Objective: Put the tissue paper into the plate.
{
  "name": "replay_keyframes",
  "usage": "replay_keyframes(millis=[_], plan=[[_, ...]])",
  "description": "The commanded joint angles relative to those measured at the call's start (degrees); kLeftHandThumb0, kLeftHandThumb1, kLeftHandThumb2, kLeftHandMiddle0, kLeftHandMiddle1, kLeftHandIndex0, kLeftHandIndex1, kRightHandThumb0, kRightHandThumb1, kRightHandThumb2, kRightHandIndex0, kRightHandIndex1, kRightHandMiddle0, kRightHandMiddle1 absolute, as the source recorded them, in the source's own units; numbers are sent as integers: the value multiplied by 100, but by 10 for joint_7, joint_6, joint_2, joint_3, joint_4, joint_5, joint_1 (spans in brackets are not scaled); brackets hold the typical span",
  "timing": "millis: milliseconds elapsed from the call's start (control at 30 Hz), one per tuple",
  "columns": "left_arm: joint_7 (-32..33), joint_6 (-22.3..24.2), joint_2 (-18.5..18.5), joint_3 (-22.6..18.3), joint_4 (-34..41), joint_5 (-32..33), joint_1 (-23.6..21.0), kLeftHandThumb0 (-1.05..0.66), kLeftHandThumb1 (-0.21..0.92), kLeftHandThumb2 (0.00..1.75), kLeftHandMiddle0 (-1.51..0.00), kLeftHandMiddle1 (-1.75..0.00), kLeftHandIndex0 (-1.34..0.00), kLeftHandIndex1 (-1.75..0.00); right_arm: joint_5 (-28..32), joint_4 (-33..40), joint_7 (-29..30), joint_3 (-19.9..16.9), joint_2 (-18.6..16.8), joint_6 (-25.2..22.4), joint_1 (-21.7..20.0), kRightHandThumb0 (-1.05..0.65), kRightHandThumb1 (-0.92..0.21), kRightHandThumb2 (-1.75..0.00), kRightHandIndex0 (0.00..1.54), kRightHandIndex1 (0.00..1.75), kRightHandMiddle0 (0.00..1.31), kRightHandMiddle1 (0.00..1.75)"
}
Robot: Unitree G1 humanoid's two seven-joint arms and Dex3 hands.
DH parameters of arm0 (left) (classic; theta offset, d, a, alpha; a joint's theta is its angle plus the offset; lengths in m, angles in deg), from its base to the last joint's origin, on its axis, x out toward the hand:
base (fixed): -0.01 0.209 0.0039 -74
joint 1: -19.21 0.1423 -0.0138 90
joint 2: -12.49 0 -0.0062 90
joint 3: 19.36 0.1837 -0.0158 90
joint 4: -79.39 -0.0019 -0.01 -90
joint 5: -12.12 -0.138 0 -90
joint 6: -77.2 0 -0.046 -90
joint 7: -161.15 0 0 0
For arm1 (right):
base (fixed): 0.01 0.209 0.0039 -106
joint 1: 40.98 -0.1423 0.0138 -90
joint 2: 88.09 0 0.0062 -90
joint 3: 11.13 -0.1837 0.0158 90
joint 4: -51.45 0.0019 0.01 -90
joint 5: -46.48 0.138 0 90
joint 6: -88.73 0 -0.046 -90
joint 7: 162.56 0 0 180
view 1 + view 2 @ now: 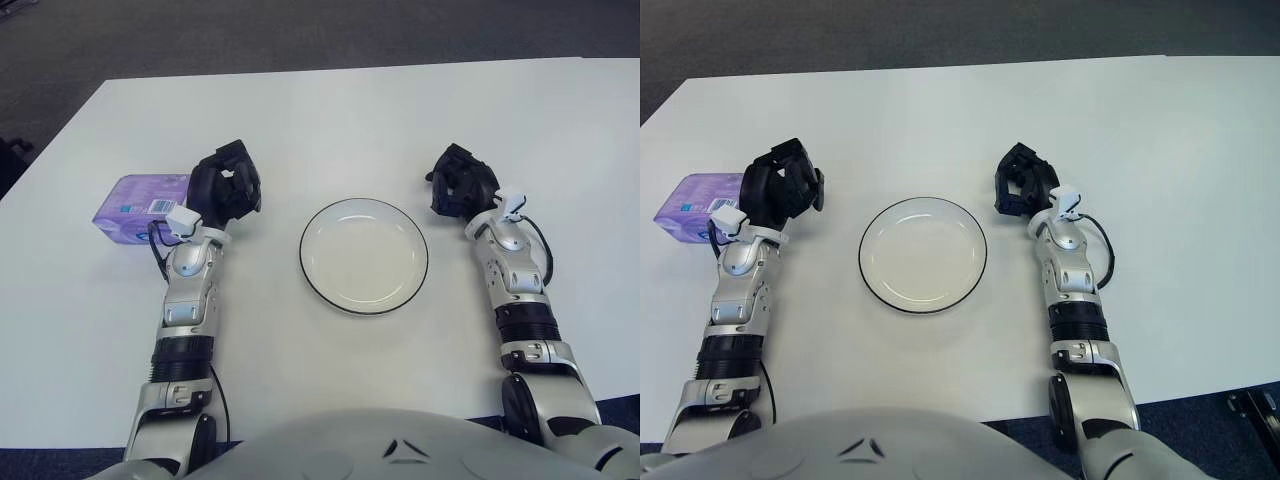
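Observation:
A purple pack of tissue paper (133,207) lies flat on the white table (400,110) at the left. My left hand (225,185) is at the pack's right end and overlaps its edge in the view, fingers spread and not closed on it. The empty white plate (363,255) with a dark rim sits in the middle, about a hand's width right of that hand. My right hand (458,183) shows just right of the plate's upper edge, idle, fingers relaxed and holding nothing.
The table's far edge runs across the top of the view, with dark carpet (300,30) beyond it. The left table edge slants close to the tissue pack.

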Motion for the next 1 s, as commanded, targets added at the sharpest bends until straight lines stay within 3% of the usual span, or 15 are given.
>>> replay_keyframes(millis=[0, 200, 567, 967], plan=[[45, -41, 36, 10, 33, -56, 139, -44, 69, 97, -138, -175, -111, -175, 2, -54, 3, 3, -35, -25, 80, -47, -34, -129, 127, 175, 59, 175], [111, -81, 32, 16, 84, -169, 156, -41, 64, 100, -138, -175, -111, -175, 2, -54, 3, 3, -38, -24, 80, -47, -34, -129, 127, 175, 60, 175], [197, -105, 4, 24, 141, -354, 183, -38, 57, 109, -137, -175, -110, -175, -3, -56, 3, 4, -38, -22, 77, -47, -34, -129, 127, 175, 59, 175], [280, -95, -57, -4, 148, -524, 180, -46, 63, 105, -138, -175, -110, -175, -4, -55, 7, 2, -40, -27, 76, -47, -34, -129, 126, 175, 60, 175]])
